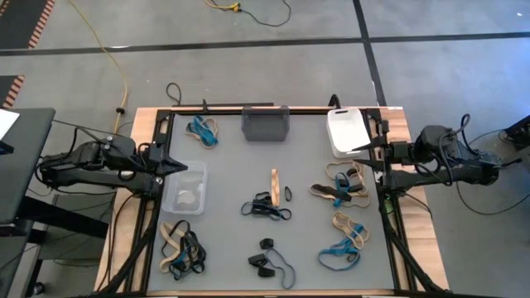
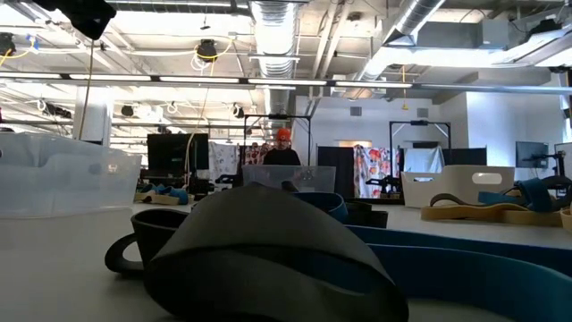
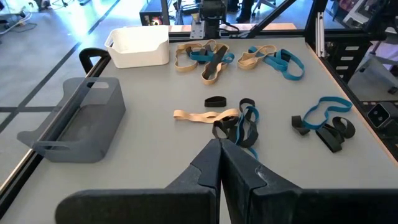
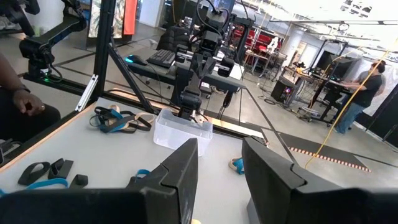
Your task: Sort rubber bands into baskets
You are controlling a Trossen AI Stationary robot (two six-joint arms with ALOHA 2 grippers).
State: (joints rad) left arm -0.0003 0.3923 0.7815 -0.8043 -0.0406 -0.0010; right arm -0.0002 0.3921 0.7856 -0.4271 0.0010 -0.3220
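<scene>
While both arms wait at the table's two sides, the sorting looks hardly begun.

Left gripper [image 1: 184,167]: its two fingers are pressed together with nothing between them; it hangs at the left edge of the table, just over the clear basket.

Right gripper [image 1: 361,151]: its fingers stand partly apart with an empty gap, at the right edge, just beside the white basket; it carries no band.

Clear basket [image 1: 185,188]: it stands on the left side of the table; something pale shows inside, but I cannot tell if this is a band.

Dark grey basket [image 1: 265,123]: it stands at the middle of the far edge and seems empty.

White basket [image 1: 345,131]: it stands at the far right corner; no band is visible in it.

Rubber bands [image 1: 267,207]: tan, black and blue loops lie in loose groups over the grey mat [image 1: 240,165]: one group in the middle, one near the far left corner [image 1: 203,130], one at the near left [image 1: 180,248], several on the right side [image 1: 339,189], and some at the near edge [image 1: 267,261].

Done: almost nothing, as far as I can judge.

Left: nearly all bands are on the table, outside the baskets, so picking and sorting is ahead.
</scene>
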